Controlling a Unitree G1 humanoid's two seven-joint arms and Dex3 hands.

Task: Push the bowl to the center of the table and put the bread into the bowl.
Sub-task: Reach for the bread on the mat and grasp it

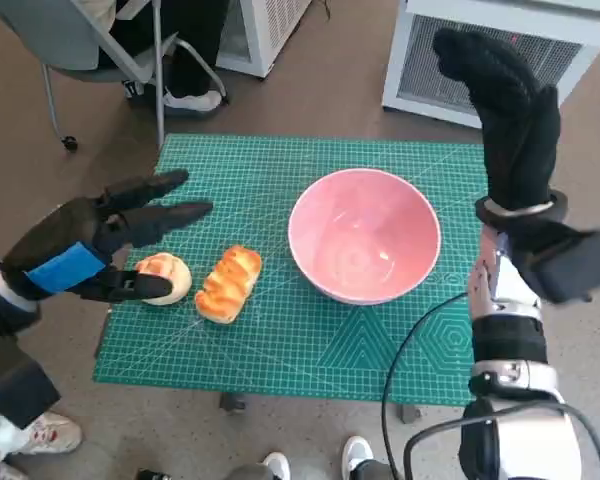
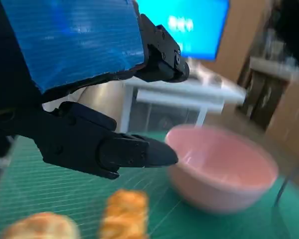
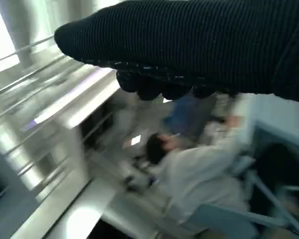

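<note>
An empty pink bowl point(image 1: 365, 248) stands on the green cutting mat point(image 1: 310, 350), a little right of the middle. A long glazed bread point(image 1: 230, 283) and a round bun point(image 1: 165, 275) lie side by side on the mat's left part. My left hand point(image 1: 105, 245) hovers over the bun with its fingers spread, the thumb well above the bun, holding nothing. In the left wrist view the bowl point(image 2: 224, 174), the long bread point(image 2: 124, 214) and the bun point(image 2: 40, 226) lie beyond my left hand point(image 2: 89, 99). My right hand point(image 1: 505, 110) is raised high past the mat's right edge, empty.
A chair and a person's legs point(image 1: 170, 70) stand beyond the table's far left corner. White units point(image 1: 500, 50) stand behind. Shoes point(image 1: 40, 435) show by the near edge. A black cable point(image 1: 420, 340) hangs by my right forearm. The right wrist view shows a seated person point(image 3: 199, 184).
</note>
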